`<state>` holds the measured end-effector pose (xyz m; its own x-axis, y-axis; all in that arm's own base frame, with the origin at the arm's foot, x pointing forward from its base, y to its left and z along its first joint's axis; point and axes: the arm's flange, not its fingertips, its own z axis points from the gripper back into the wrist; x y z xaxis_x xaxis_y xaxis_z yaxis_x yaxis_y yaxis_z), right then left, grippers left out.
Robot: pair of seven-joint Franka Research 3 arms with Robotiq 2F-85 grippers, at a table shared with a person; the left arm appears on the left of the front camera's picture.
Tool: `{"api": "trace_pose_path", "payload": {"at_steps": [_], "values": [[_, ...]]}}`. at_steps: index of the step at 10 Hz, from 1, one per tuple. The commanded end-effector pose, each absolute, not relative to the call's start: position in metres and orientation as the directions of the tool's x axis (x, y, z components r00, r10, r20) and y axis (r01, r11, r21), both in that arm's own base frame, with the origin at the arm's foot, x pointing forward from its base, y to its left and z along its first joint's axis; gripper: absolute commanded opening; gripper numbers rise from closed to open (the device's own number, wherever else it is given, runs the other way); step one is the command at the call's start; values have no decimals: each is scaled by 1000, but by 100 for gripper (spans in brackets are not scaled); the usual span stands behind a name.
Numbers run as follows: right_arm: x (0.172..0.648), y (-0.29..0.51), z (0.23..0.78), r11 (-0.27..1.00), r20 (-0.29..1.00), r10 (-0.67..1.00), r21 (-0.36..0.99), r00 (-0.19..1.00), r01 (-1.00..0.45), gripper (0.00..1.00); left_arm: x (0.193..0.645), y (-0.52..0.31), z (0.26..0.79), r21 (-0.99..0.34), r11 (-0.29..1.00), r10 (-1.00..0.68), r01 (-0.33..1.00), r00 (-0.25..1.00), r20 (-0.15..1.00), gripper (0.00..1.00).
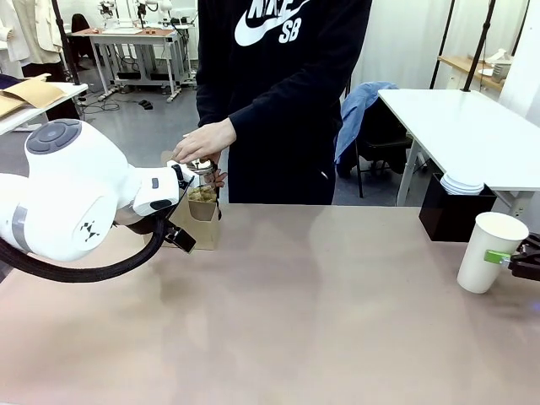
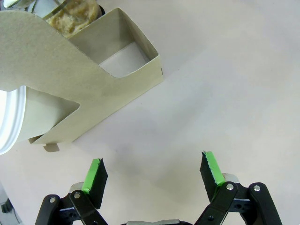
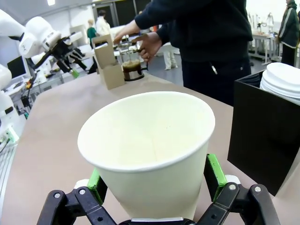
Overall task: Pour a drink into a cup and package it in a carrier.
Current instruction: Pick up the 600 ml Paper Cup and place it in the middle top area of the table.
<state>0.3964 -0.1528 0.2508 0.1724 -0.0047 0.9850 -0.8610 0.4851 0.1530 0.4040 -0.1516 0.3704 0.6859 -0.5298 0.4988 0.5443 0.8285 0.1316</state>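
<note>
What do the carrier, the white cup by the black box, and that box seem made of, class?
Carrier: tan cardboard, matte, with cut edges and folds. White cup: probably paper, matte, with rolled rim. Black box: smooth, matte; material unclear.

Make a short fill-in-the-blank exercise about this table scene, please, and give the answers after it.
1. The white cup stands between the fingers of the ____ tool.
2. A person's hand holds a glass pot with a ____ drink.
3. The left tool is ____, with nothing between its fingers.
4. The white lids lie stacked in a ____ box.
Answers: right; dark brown; open; black.
</note>
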Motion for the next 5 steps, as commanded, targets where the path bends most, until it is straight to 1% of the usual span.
{"api": "trace_pose_path", "payload": {"at_steps": [1,3,4,5], "values": [[400,-140,246,512,989,0,126,146,-850,100,404,-151,370,131,828,-530,545,686,499,100],[398,-143,244,494,990,-3,122,139,-861,100,404,-151,370,131,828,-530,545,686,499,100],[397,-146,245,495,988,-13,142,157,-857,80,404,-151,370,131,828,-530,545,686,499,100],[400,-158,246,478,980,-57,194,190,-857,80,404,-151,370,131,828,-530,545,686,499,100]]}}
